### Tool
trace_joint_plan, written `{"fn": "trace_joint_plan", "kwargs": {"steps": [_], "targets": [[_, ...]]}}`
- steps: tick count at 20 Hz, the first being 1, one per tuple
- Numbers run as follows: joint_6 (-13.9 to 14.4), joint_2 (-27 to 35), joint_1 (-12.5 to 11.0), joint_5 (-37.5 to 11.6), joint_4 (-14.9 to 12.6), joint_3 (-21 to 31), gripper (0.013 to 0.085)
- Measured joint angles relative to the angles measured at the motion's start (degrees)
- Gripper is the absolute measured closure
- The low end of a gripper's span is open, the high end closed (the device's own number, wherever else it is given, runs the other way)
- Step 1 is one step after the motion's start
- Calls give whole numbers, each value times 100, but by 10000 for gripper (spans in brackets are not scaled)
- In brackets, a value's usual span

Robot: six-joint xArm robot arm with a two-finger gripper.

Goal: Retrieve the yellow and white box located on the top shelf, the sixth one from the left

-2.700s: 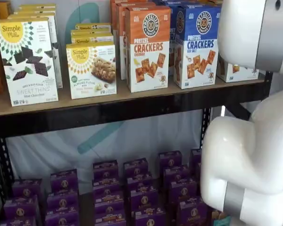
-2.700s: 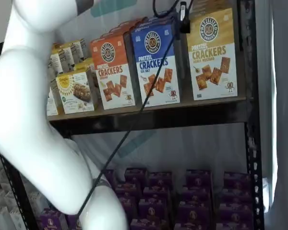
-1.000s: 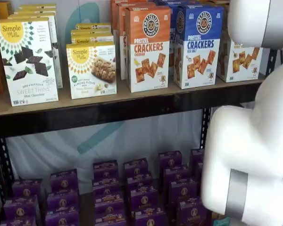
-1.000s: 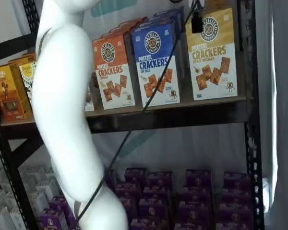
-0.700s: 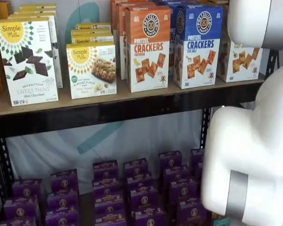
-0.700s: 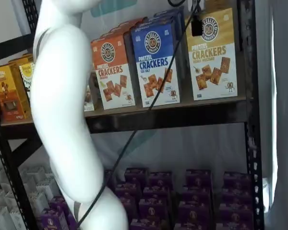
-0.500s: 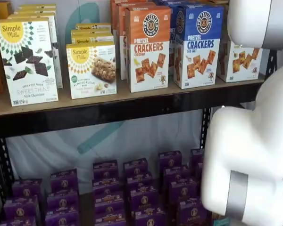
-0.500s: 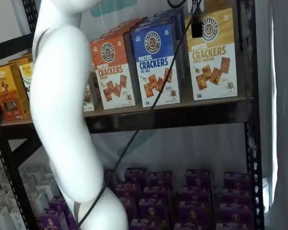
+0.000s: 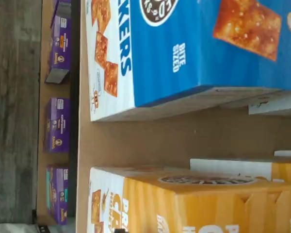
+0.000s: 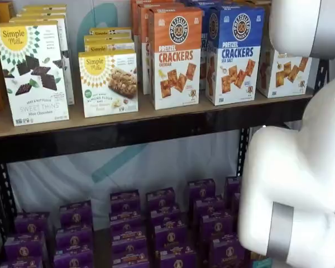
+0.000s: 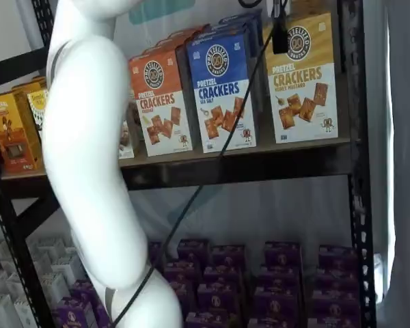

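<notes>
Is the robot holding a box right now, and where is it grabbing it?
No, nothing is held. The pincer hangs in front of the yellow and white box, which stands on the top shelf beside the blue box.

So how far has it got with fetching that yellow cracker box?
Done: the arm has reached up to the top shelf. In hand: one black finger hangs just before the yellow and white box, nothing gripped as far as shows. Left: close on the box, which sits on the shelf beside the blue box, and draw it out.
</notes>
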Motion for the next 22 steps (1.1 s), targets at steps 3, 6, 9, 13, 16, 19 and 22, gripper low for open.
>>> {"fn": "trace_joint_plan", "kwargs": {"steps": [3,6,9,13,16,19,22], "targets": [[0,-72,59,-53,-131,91,130],[20,-149,121,-133,-212,220,130],[44,-207,170,-206,-242,327,130],[69,-222,217,-237,-304,366,130],[89,-205,258,-209,-416,331,130],[111,-167,296,-138,-538,259,130],[144,-85,339,6,-691,123,130]]}}
